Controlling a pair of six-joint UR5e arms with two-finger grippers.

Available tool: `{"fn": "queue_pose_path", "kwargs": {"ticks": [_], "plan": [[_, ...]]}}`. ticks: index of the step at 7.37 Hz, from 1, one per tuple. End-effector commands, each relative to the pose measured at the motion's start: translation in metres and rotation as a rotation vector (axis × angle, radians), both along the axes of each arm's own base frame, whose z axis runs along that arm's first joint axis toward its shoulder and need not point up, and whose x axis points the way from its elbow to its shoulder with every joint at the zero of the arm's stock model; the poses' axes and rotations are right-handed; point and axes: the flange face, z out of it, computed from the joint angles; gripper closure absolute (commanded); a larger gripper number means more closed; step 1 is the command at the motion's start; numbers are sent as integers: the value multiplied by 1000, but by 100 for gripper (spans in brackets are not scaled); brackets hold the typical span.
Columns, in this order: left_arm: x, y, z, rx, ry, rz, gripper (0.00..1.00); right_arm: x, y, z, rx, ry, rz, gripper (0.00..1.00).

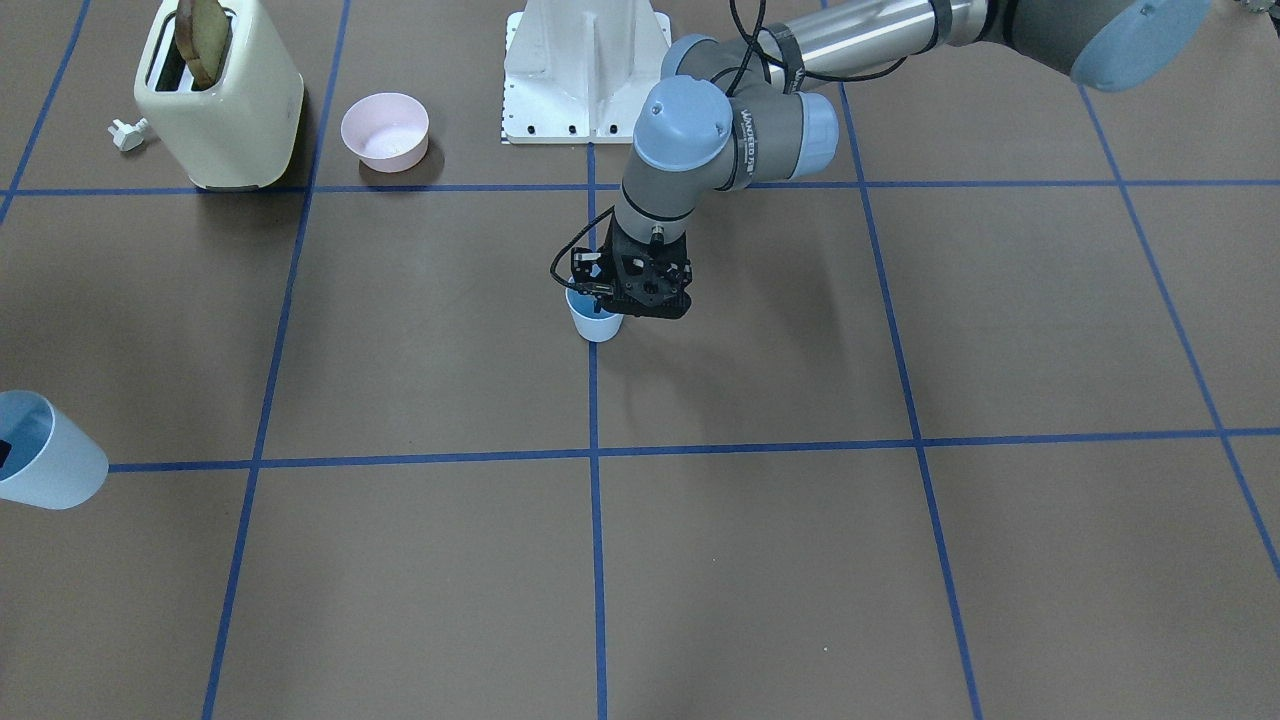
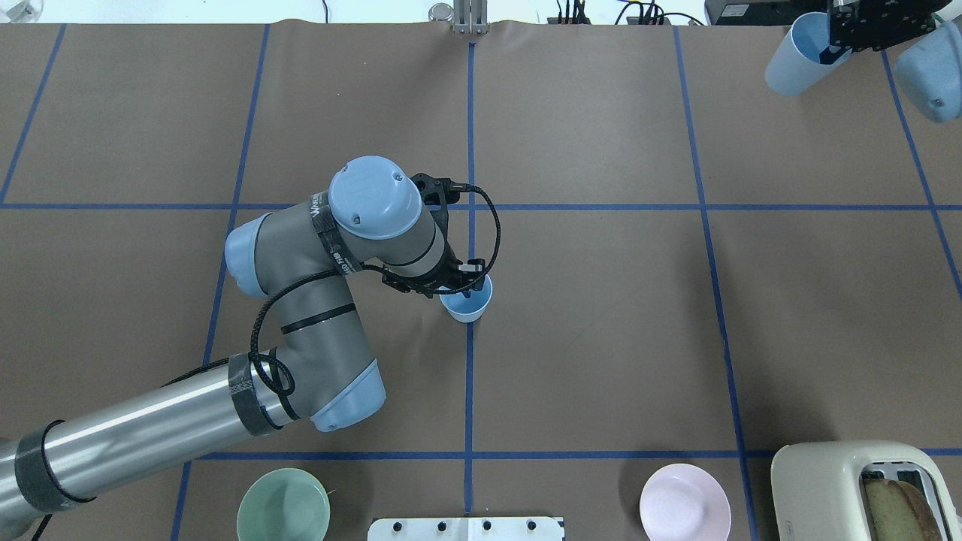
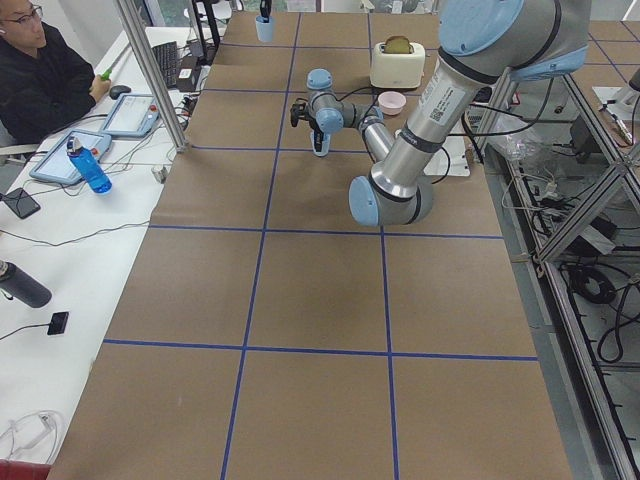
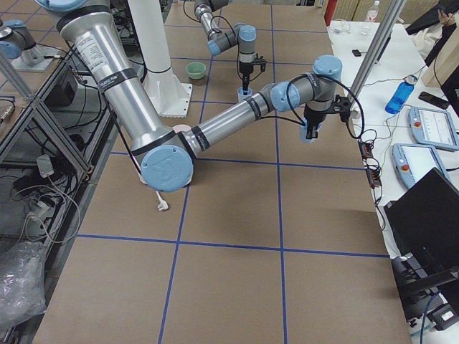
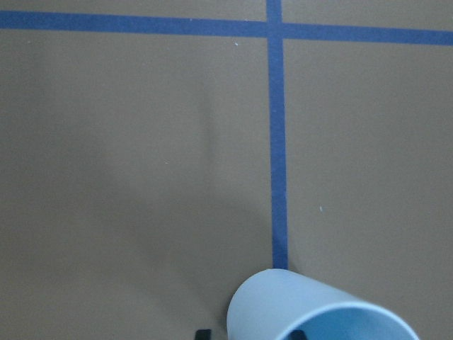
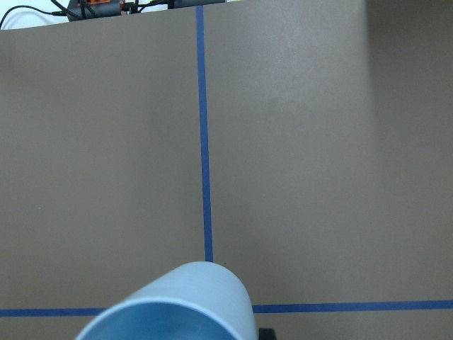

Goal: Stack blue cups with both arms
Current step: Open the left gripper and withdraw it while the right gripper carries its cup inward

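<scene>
The left tool point(image 1: 600, 303) stands at a blue cup point(image 1: 597, 326) upright on the surface point(image 1: 800, 560), on its centre tape line point(image 1: 597, 520), one finger inside the rim; whether it grips cannot be told. The right tool point(image 2: 836, 51) clamps the second blue cup point(image 2: 789, 66), tilted, aloft at the far edge.

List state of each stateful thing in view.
Centre blue cup, upright on table, left claw straddling rim.
Other blue cup, gripped by right claw, apparently lifted.
Toaster, bread slice sticking up, plug loose on table.
Pink bowl, upright, empty.
Mint bowl, upright, empty.
</scene>
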Motion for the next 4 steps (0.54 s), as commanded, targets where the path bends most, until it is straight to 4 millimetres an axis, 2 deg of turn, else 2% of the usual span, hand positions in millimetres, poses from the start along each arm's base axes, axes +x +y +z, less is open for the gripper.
{"fn": "queue_pose_path", "kwargs": {"ticks": [1,2,3,4], "plan": [[-40,-23,-9,25,31,-34,2,-12,-2,-32,-25,-31,40,100],[-84,-44,0,19,55,-14,2,-40,6,-60,-61,-58,61,100],[-132,-75,13,24,66,-12,2,-71,18,-89,-94,-81,79,100],[-170,-90,27,50,70,-10,2,-110,38,-115,-112,-86,95,100]]}}
